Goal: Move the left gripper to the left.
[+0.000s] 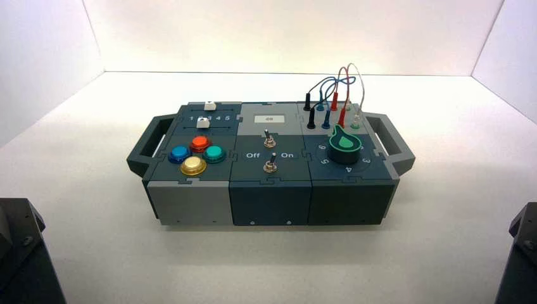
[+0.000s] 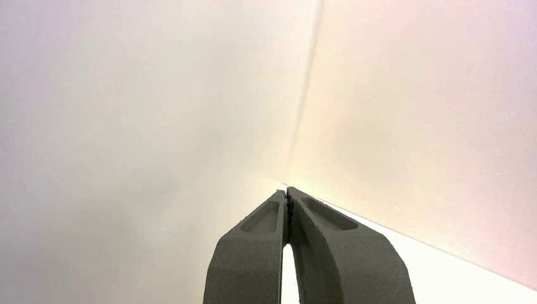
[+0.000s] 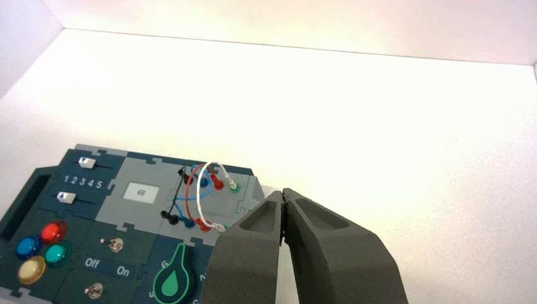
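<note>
A matte white bench carries one blocky dark-grey control box mid-surface: four glossy round buttons, two metal toggle switches. Left tool, fingertips pressed together, faces the wall corner; right tool likewise closed.

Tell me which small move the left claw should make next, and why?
Probably a short slide to its own left. The left claw is shut and empty, facing only the bare white walls, and its arm sits at the lower left corner of the high view, well away from the box, so nothing seems to block that side.
</note>
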### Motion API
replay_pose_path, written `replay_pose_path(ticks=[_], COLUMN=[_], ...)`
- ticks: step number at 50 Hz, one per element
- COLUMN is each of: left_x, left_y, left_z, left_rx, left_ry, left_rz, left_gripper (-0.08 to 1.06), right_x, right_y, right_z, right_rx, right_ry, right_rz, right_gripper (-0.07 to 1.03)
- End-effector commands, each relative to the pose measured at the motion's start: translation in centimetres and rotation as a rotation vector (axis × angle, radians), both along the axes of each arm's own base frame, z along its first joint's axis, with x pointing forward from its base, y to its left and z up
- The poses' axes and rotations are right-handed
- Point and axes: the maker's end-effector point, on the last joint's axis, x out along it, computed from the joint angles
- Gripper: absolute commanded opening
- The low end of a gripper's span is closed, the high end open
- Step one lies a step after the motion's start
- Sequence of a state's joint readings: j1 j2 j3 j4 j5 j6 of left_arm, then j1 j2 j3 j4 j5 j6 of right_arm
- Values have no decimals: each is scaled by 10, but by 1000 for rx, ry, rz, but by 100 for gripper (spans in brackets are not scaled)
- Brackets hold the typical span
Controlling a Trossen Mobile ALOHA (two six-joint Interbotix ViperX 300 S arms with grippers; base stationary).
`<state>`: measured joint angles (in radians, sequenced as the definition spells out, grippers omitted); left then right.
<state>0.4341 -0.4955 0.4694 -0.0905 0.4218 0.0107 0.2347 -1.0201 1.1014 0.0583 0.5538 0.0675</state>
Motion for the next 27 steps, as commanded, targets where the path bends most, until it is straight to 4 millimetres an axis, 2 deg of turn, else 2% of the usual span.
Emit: replay_pose_path(ticks=[1, 27], left_x=[4, 0], left_y=[15, 9], left_z=[20, 28], left_rx=[25, 26], left_ry=[-38, -54], left_rz=[30, 20], left_gripper=[-3, -3], right_x=[5, 4], right_y=[3, 12], right_z=[3, 1], right_rx=[2, -1], right_ry=[-1, 12], right_rz=[8, 46], right_gripper=[-2, -2])
